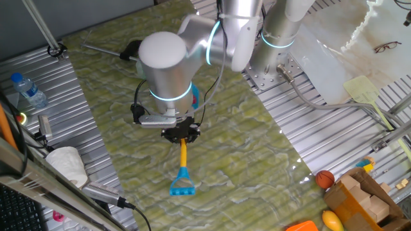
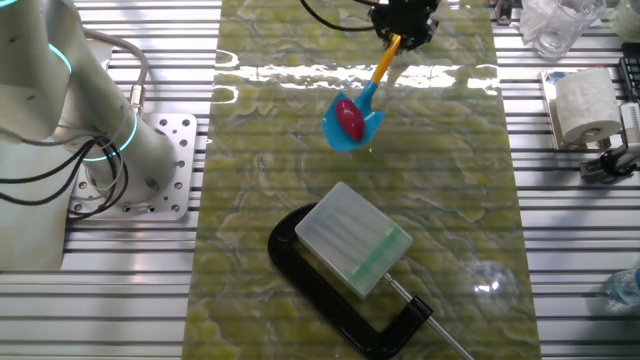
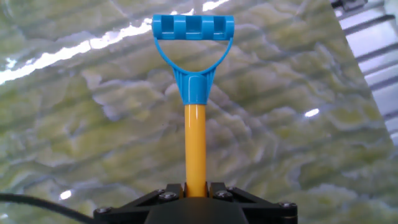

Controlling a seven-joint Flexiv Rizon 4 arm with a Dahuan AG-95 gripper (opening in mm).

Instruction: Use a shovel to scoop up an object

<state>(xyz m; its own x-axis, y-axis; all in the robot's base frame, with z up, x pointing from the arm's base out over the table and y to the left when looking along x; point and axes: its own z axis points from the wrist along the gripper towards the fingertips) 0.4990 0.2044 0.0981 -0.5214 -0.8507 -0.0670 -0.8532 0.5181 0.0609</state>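
My gripper (image 1: 180, 135) is shut on the yellow shaft of the shovel (image 1: 183, 163). The shaft (image 3: 196, 144) runs up from between my fingers (image 3: 164, 193) in the hand view, with the blue D-shaped end (image 3: 193, 28) at the top. In the other fixed view my gripper (image 2: 403, 28) holds the shovel (image 2: 383, 62) tilted, its blue blade (image 2: 366, 127) low over the green marbled mat. The dark red oval object (image 2: 348, 119) lies on the blade. In the first fixed view the blade and object are hidden behind my arm.
A pale translucent box on a black C-clamp lies in front of the blade. An orange ball (image 1: 325, 178) and a wooden box (image 1: 366, 199) are at the table's right. A water bottle (image 1: 28, 90) and paper roll (image 1: 67, 164) stand at the left.
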